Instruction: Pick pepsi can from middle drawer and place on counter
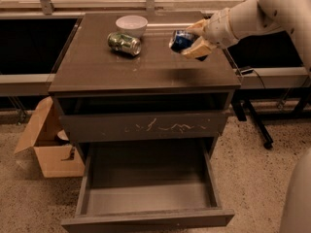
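My gripper (192, 39) is over the right part of the counter (146, 67), reaching in from the right. It is shut on the pepsi can (181, 40), a blue can with silver ends, held tilted on its side a little above the counter top. The middle drawer (148, 198) is pulled open below, its grey floor bare. The drawer front with white scratches (146, 126) above it is closed.
A green-and-silver can (124, 43) lies on its side on the counter's back left, next to a white bowl (131, 25). An open cardboard box (48, 142) stands on the floor left of the cabinet. A dark stand leg (255, 125) is at the right.
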`<state>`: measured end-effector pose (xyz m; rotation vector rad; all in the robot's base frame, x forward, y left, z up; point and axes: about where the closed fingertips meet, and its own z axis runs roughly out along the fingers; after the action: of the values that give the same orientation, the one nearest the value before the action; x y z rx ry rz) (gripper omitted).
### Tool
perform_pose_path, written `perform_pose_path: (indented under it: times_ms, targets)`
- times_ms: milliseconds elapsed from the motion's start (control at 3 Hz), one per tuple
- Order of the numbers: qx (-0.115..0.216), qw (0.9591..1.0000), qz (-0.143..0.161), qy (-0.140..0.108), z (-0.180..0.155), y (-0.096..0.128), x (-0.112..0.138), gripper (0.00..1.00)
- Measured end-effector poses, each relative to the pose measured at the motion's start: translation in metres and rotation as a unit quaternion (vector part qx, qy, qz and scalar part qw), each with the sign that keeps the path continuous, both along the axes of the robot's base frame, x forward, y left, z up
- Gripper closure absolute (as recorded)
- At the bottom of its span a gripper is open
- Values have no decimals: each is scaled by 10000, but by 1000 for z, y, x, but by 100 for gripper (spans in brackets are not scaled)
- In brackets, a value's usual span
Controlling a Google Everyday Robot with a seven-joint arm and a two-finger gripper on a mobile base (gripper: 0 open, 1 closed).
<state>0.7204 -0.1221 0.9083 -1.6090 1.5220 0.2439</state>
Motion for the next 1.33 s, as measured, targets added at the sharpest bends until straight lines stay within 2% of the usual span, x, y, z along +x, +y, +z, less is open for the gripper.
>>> perform_pose_path:
  times_ms: [333, 667, 1000, 1333]
  targets:
    - [412, 9966, -665, 263, -16, -6, 26, 100]
    - [731, 9882, -1141, 716, -32, -12, 46, 81]
    - [913, 9797, -1455, 1038, -39, -21, 57, 58]
    - [1016, 9748, -1605, 1166, -41, -25, 61, 34]
